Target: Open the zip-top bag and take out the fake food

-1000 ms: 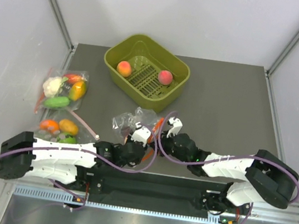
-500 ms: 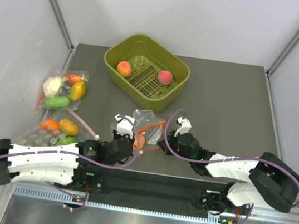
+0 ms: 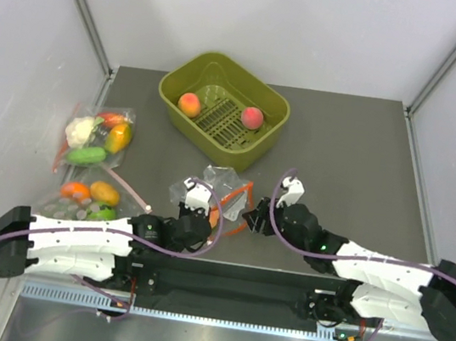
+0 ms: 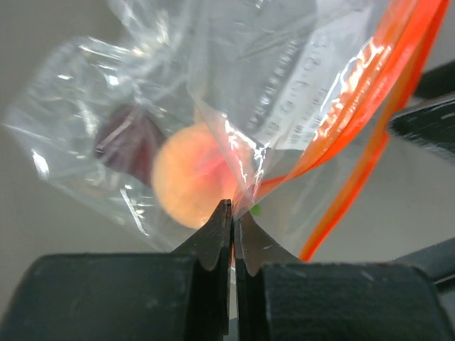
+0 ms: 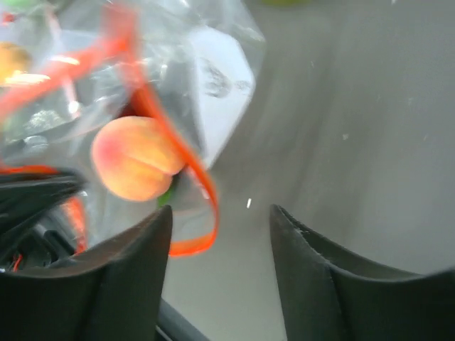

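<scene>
The green basket [image 3: 196, 125] at upper centre of the top view holds two pieces of fake food [image 3: 190, 104]. Below it, mid-frame, sits the zip-top bag [image 3: 225, 180] with a third peach [image 4: 190, 177] inside. The left gripper [image 4: 232, 207] has its fingers together, pinching the bag's clear film, and the right gripper [image 5: 220, 213] just to its right has its fingers apart, holding nothing.

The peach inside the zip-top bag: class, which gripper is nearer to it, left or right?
Left. The left gripper is pinched shut on the zip-top bag right beside the peach; the right gripper stands open, farther off on the peach's other side, gripping nothing.
</scene>
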